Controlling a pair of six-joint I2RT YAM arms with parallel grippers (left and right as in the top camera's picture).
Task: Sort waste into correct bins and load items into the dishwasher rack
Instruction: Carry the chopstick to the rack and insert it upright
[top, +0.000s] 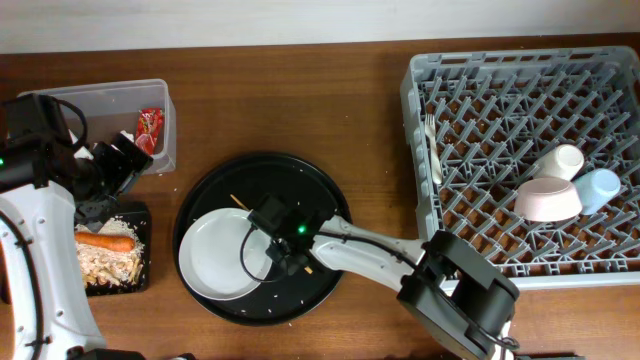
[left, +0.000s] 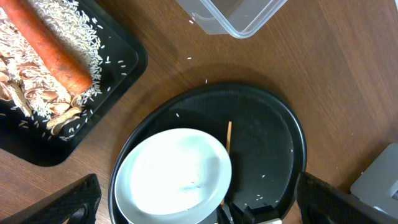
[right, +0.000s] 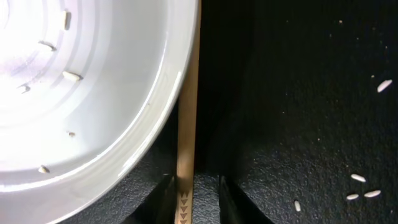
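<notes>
The white plate (top: 220, 255) lies on the round black tray (top: 300, 185), with a few rice crumbs on it (right: 93, 81). A thin wooden stick (right: 186, 112) lies beside the plate's rim. My right gripper (top: 283, 240) is down on the round tray, and its closing jaws (right: 194, 193) straddle the stick. The left finger touches the stick and the right one stands apart. My left gripper (top: 120, 160) is open and empty, hovering between the clear tub (top: 110, 100) and the flat black tray (top: 140, 215). The tub holds the red wrapper (top: 150, 128). The carrot (top: 105, 241) and rice lie in the black tray.
The grey dishwasher rack (top: 500, 100) at the right holds the fork (top: 433, 140), the white cup (top: 560, 160), the bowl (top: 547, 198) and the light-blue cup (top: 600, 187). Loose rice grains (right: 364, 194) dot the round tray. The left wrist view shows the plate (left: 174, 174) and stick (left: 229, 137).
</notes>
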